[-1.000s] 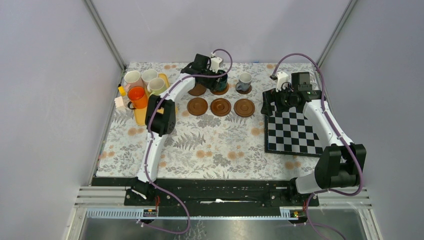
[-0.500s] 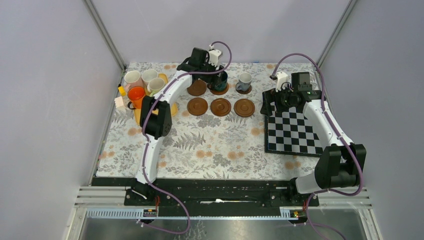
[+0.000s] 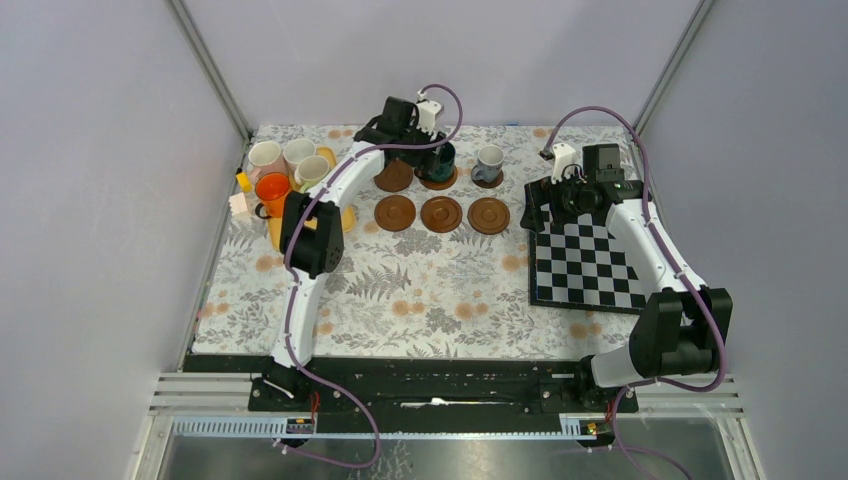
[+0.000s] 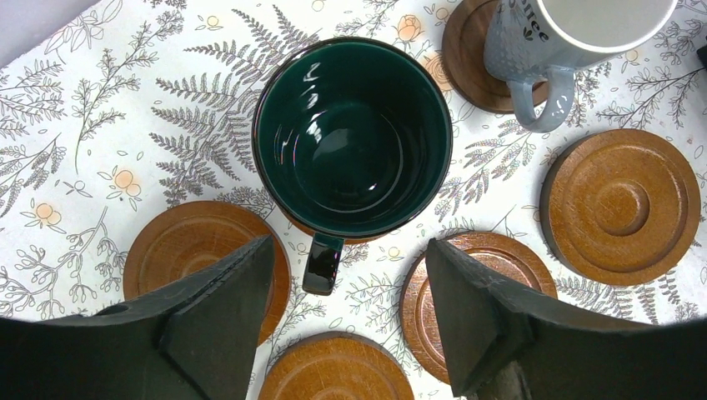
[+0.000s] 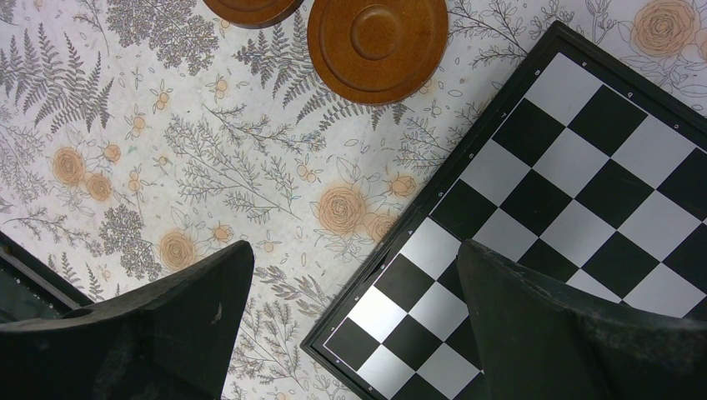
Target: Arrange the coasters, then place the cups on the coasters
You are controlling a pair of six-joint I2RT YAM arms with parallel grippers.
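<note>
The dark green-black cup (image 4: 352, 137) stands on a coaster (image 4: 367, 239) in the back row, its handle pointing toward my left gripper (image 4: 348, 246). That gripper hangs open just above and to the left of the cup (image 3: 441, 160), holding nothing. The grey cup (image 3: 489, 161) sits on the back-right coaster (image 4: 471, 58). The back-left coaster (image 3: 394, 177) and three front coasters (image 3: 395, 212) (image 3: 441, 213) (image 3: 488, 215) are bare. Pink (image 3: 264, 155), white (image 3: 298, 152), pale green (image 3: 315, 170) and orange (image 3: 273, 190) cups cluster at the left. My right gripper (image 5: 354, 250) is open over the chessboard corner.
A black-and-white chessboard (image 3: 585, 262) lies on the right half of the flowered cloth. A yellow tray (image 3: 281, 235) holds the four cups at the left edge, beside a small yellow and a pale block (image 3: 240, 195). Grey walls close in on three sides.
My left gripper has opened, let go of the dark green-black cup on its coaster, and drawn up and back from it. The right arm has not moved.
</note>
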